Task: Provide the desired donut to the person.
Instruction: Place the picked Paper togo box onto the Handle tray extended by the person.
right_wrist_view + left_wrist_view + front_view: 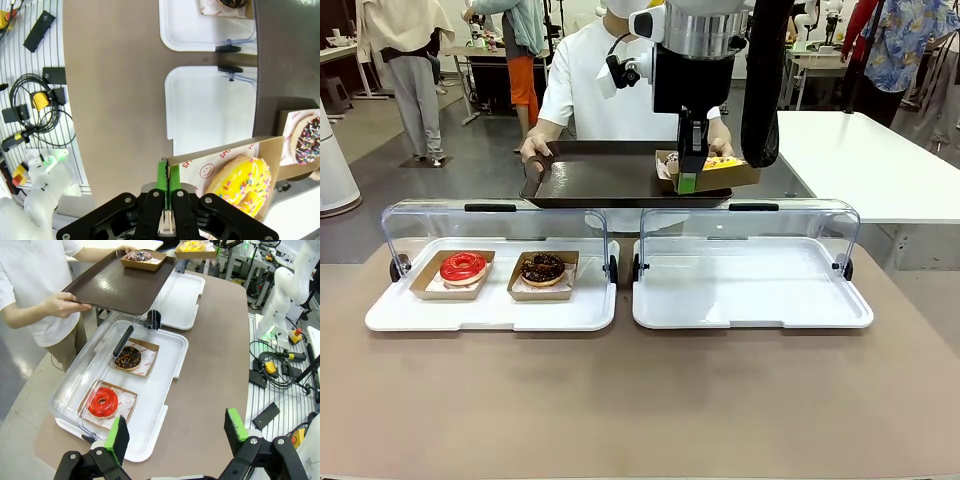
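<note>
The right tool (688,180) is clenched on the edge of the yellow sprinkled donut's cardboard tray (220,160), the donut (241,184) hanging beside its fingers, directly over the person's brown serving tray (610,180). The left tool (175,432), released, hovers well back.

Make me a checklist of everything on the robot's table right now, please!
Surface: brown table, two white trays with clear lids open.
Job's things: yellow donut in a card tray, over the person's brown tray; sprinkled donut already on it.
Clutter: red donut and chocolate donut in the left white tray.
Grippers: right gripper, jaws shut on the card tray's edge; left gripper, jaws open, empty.
Cables: black cables on the ribbed metal platform at the robot's base.
Surroundings: person holding the brown tray; white table beside.
</note>
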Motion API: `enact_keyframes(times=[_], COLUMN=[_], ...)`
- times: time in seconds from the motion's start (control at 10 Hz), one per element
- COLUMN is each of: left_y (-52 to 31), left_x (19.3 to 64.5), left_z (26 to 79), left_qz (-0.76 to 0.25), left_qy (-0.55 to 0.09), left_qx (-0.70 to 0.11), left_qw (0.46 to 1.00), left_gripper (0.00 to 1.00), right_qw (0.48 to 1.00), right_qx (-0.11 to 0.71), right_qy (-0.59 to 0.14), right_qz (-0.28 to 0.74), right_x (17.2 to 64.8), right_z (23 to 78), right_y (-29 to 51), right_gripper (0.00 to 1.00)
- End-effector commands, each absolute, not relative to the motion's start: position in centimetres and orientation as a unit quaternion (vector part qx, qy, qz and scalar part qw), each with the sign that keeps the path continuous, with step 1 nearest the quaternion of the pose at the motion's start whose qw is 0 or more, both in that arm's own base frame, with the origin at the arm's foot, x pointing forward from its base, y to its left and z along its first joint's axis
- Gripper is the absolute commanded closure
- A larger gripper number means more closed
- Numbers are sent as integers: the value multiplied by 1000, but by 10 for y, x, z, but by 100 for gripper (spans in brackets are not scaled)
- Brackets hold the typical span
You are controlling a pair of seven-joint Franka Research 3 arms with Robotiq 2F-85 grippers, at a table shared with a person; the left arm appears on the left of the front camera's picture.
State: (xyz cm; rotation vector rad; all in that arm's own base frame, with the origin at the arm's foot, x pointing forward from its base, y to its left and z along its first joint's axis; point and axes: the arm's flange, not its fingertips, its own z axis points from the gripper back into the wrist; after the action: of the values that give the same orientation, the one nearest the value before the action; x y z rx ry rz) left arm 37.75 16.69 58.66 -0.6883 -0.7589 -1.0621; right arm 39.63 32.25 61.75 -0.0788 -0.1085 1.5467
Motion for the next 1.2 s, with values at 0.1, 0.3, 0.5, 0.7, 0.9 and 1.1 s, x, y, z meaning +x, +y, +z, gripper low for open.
enact_keyframes(times=[0.1, 0.3, 0.5, 0.7, 0.9, 1.1], left_y=[168, 168, 168, 168, 168, 168], left_x=[377, 377, 377, 377, 377, 377], left_z=[588, 588, 588, 588, 588, 588], left_qz=[-485, -485, -485, -485, -485, -485], left_qy=[-352, -352, -352, -352, -352, -352], left_qx=[-317, -317, -317, -317, -317, -317], left_qw=[735, 735, 735, 735, 735, 735], left_gripper=[0, 0, 0, 0, 0, 0], right_qw=[715, 715, 715, 715, 710, 718], right_qx=[-38, -38, -38, -38, -31, -28], right_qy=[-47, -47, -47, -47, -46, -42], right_qz=[696, 696, 696, 696, 702, 694], right_x=[392, 392, 392, 392, 408, 435], right_z=[615, 615, 615, 615, 622, 632], right_y=[321, 321, 321, 321, 339, 372], right_gripper=[100, 100, 100, 100, 98, 98])
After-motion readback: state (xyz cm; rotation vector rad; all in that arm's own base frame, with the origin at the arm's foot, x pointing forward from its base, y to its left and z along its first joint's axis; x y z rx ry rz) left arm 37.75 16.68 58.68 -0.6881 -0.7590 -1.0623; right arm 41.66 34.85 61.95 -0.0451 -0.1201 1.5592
